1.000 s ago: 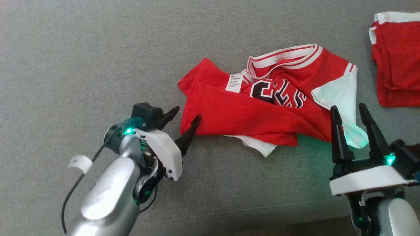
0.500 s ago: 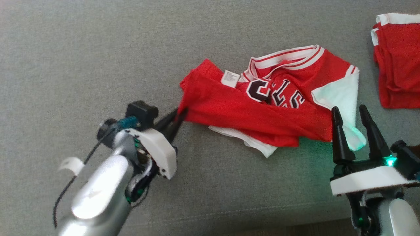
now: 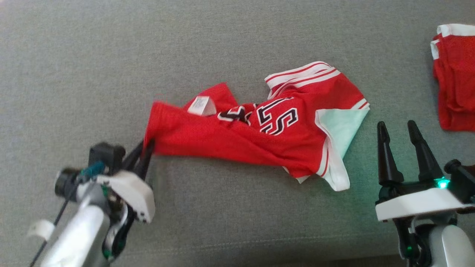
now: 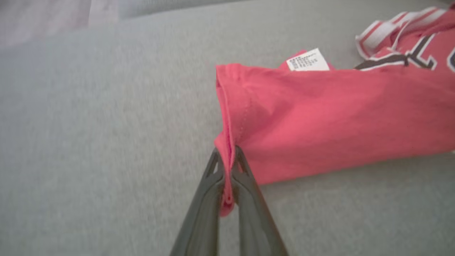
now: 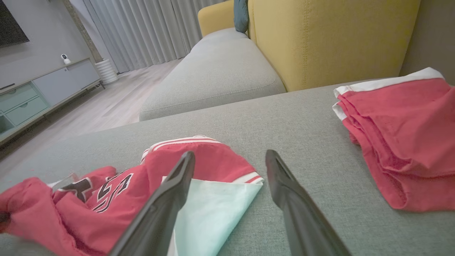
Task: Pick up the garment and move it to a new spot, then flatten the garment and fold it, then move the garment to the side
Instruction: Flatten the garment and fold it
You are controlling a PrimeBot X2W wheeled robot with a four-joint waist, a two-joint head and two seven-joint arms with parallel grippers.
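Since a second before, the left gripper [image 3: 147, 144] had clamped the jersey's [image 3: 237, 142] hem and dragged it leftward. The jersey lay stretched from its tips toward the right gripper [image 3: 396, 125], which stood open just beside the white edge. A folded red pile [image 3: 454, 81] lay right of it on the sofa [image 3: 222, 37].
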